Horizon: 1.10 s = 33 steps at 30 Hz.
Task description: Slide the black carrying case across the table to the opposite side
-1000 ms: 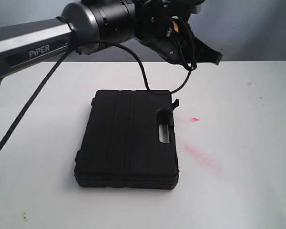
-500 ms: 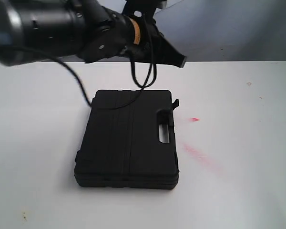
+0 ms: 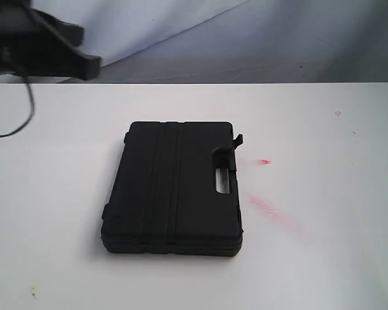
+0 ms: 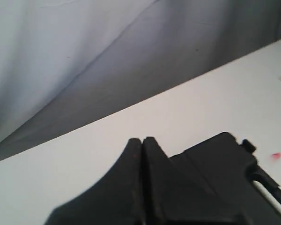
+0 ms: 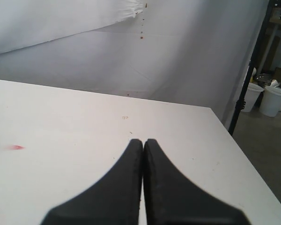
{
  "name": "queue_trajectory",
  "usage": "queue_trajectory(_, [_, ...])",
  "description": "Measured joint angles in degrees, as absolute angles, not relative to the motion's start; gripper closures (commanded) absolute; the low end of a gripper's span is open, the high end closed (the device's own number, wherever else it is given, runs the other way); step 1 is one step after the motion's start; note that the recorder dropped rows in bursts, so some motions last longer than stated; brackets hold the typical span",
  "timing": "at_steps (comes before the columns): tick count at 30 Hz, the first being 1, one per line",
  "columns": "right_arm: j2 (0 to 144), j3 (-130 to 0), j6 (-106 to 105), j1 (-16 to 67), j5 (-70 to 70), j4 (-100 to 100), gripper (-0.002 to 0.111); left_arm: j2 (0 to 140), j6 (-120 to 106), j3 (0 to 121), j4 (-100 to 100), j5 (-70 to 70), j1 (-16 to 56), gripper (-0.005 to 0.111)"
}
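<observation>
The black carrying case (image 3: 173,188) lies flat in the middle of the white table (image 3: 323,258), its handle slot on its right side. In the left wrist view a corner of the case (image 4: 225,164) shows beyond the fingers. My left gripper (image 3: 90,64) hangs at the far upper left, well clear of the case, and its fingers (image 4: 143,140) are shut with nothing between them. My right gripper (image 5: 143,141) is shut too, empty, hovering over bare table; it is out of the exterior view.
Pink-red smears (image 3: 271,210) mark the table right of the case. A grey-white backdrop (image 3: 246,39) hangs behind the table. Beyond the table's right edge stand a dark pole (image 5: 250,70) and white buckets (image 5: 276,101) on the floor.
The left arm has swung away from above the case's far edge to the upper left, almost leaving the exterior view. The case has not moved.
</observation>
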State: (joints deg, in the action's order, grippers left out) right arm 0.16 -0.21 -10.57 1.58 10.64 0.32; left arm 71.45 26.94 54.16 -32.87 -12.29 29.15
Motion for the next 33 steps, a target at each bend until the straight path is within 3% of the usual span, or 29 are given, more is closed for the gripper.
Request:
queue_trajectory(18, [0.2, -0.2, -10.6, 1.6, 10.6, 0.3, 0.108, 39.2, 36.7, 32.3, -34.8, -15.1, 1.6, 0.107])
queue_trajectory(30, [0.2, -0.2, -10.6, 1.6, 10.6, 0.3, 0.108, 20.3, 38.8, 22.7, -34.8, -17.6, -0.6, 0.107])
queue_trajectory(33, [0.2, -0.2, -10.6, 1.6, 10.6, 0.3, 0.108, 15.9, 38.7, 18.2, -34.8, -12.5, -0.6, 0.107])
